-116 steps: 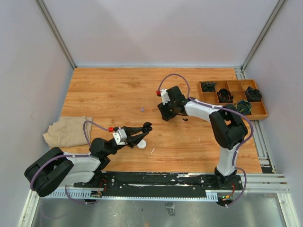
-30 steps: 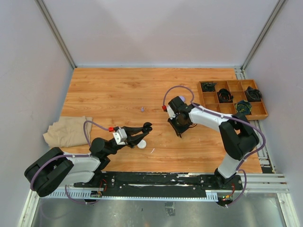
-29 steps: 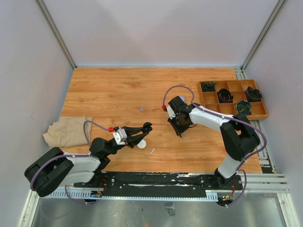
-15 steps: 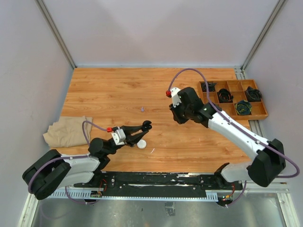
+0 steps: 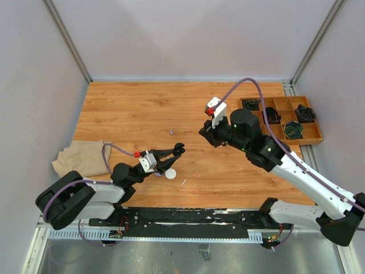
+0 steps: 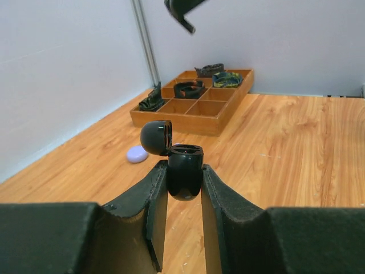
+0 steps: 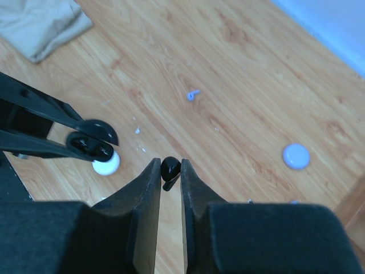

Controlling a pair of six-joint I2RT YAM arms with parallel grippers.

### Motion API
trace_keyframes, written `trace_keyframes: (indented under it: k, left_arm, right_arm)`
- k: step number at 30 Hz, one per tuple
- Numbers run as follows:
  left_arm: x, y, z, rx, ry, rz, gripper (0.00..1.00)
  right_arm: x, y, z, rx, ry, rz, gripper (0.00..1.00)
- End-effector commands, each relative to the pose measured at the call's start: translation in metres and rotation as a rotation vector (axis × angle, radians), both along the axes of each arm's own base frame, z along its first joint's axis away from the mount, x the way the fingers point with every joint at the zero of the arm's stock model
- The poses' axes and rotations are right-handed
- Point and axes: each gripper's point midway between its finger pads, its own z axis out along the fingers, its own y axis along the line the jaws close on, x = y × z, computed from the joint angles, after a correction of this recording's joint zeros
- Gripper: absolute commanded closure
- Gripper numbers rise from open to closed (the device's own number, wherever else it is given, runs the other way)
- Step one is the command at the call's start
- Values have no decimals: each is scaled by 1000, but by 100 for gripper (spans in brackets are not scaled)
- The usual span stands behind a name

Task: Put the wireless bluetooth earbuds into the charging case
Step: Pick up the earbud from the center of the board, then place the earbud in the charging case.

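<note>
The right gripper (image 7: 169, 171) has lifted off the table at centre of the overhead view, jaws clamped on a black earbud (image 7: 170, 165), while the left gripper (image 6: 183, 167), lower left of centre, pinches the open case (image 6: 185, 177), so insertion likely comes next.

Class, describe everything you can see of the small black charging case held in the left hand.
The small glossy black charging case looks like smooth plastic, rounded like a pebble. Its domed lid is hinged open, tipped sideways. It stands upright, pinched at its sides between the two fingers of the left hand, which alone touch it. It appears lifted above the wooden table, close to a white round case.
</note>
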Motion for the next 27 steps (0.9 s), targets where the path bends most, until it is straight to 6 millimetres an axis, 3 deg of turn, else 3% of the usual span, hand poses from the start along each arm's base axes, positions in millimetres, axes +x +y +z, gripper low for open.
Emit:
trace_keyframes:
  k: [1, 6, 18, 27]
  left_arm:
    - [-7, 10, 64, -171, -197, 15, 100]
    - [-8, 10, 77, -194, -231, 16, 100]
    - [-21, 12, 98, -214, -295, -24, 100]
    - [-27, 14, 104, -216, -313, -33, 100]
  right_arm:
    - [-16, 21, 34, 107, -119, 88, 90]
    - [-33, 37, 44, 178, -178, 158, 90]
    - [-62, 68, 46, 334, -247, 268, 91]
    - [-70, 84, 47, 380, -269, 307, 91]
